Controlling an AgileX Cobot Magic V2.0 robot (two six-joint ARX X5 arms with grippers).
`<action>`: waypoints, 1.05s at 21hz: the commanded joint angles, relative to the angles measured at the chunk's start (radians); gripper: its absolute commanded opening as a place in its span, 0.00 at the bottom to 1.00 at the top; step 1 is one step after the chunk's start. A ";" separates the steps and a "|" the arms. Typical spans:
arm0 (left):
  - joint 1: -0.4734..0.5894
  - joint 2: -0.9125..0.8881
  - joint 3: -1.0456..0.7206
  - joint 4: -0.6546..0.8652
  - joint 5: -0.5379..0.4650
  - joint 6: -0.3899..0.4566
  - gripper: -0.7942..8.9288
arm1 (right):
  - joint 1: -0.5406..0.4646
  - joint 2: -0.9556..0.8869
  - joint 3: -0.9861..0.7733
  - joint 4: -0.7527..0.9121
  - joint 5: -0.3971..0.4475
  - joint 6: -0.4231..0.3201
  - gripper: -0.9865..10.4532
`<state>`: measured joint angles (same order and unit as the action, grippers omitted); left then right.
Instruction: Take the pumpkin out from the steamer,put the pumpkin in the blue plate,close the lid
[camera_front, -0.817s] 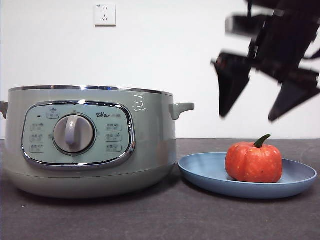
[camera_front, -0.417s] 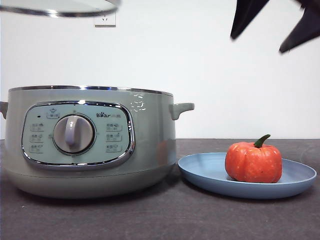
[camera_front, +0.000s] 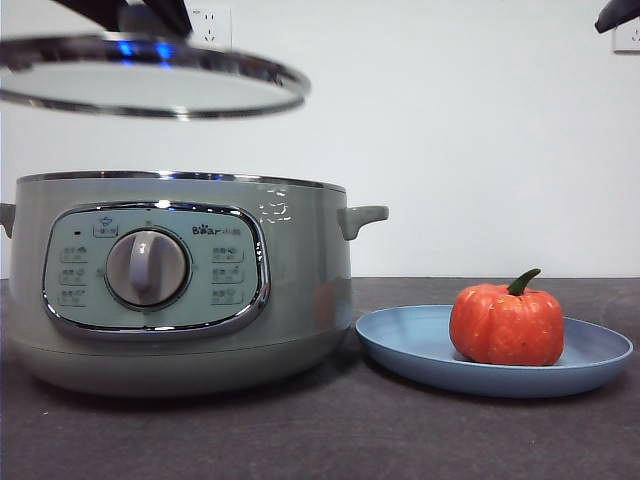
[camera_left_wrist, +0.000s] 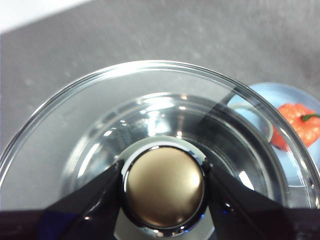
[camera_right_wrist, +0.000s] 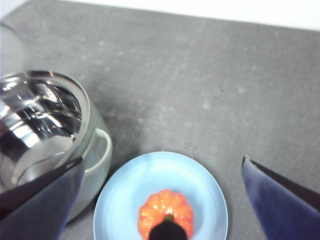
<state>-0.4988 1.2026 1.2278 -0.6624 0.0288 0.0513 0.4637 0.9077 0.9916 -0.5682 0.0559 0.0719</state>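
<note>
- Front view: the lid (camera_front: 150, 88) is hanging in the air above the steamer (camera_front: 180, 285), tilted slightly and clear of the chrome rim, with the left gripper (camera_front: 140, 15) gripping its knob at the top edge. The steamer is sitting open on the dark table (camera_front: 320, 440). Just beside it to the right, the blue plate (camera_front: 400, 345) is carrying the pumpkin (camera_front: 507, 325), which is standing upright with its green stem curving up. A black tip of the right gripper (camera_front: 618, 14) is showing at the top right corner. A wall socket (camera_front: 210, 22) is peeking out behind the lid.
- Left wrist view: the left gripper (camera_left_wrist: 164, 186) is clamping its two jaws against either side of the lid's (camera_left_wrist: 75, 130) knob (camera_left_wrist: 164, 186). The pumpkin (camera_left_wrist: 300, 125) on the blue plate (camera_left_wrist: 280, 95) is showing through and past the glass.
- Right wrist view: the right gripper (camera_right_wrist: 160, 200) is hovering high over the blue plate (camera_right_wrist: 125, 200) with its jaws spread wide and holding nothing. The pumpkin (camera_right_wrist: 165, 212) is lying in the plate's middle, and the steamer (camera_right_wrist: 95, 150) is standing just beside the plate.
</note>
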 joint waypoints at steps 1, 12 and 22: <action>0.000 0.041 0.004 0.060 0.033 -0.006 0.07 | 0.000 -0.007 -0.007 0.003 0.003 0.009 0.55; -0.001 0.177 0.004 0.106 0.092 -0.007 0.07 | 0.000 -0.008 -0.007 0.003 0.003 0.009 0.55; 0.001 0.187 0.004 0.089 0.102 -0.006 0.07 | 0.000 -0.008 -0.007 0.003 0.006 0.009 0.55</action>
<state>-0.4988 1.3941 1.2278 -0.6044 0.1230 0.0509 0.4637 0.9016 0.9916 -0.5705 0.0566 0.0719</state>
